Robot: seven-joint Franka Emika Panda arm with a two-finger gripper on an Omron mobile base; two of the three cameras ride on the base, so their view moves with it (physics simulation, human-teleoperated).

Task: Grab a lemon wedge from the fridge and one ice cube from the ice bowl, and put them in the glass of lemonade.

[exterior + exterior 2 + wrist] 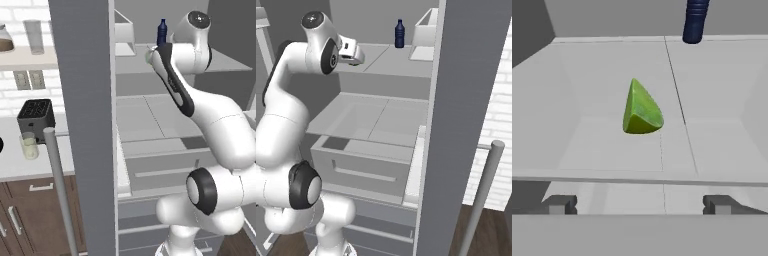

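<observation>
1. From the left base view I see the tall grey double-door fridge (85, 125) standing open, my white arm reaching onto its upper shelf near a dark blue plastic bottle (162, 32). Left, on the tabletop (45, 167), the small clear glass of pale lemonade (29, 146) stands just in front of a black toaster (36, 116).
2. From the right base view, the end effector (356, 54) hangs over that shelf's left part, the bottle farther right at the back.
3. In the hand view, the small yellow-green lemon wedge (641, 110) lies on the shelf, beyond the fingertips (559, 204), untouched. The fingers are spread wide, holding nothing.
</observation>
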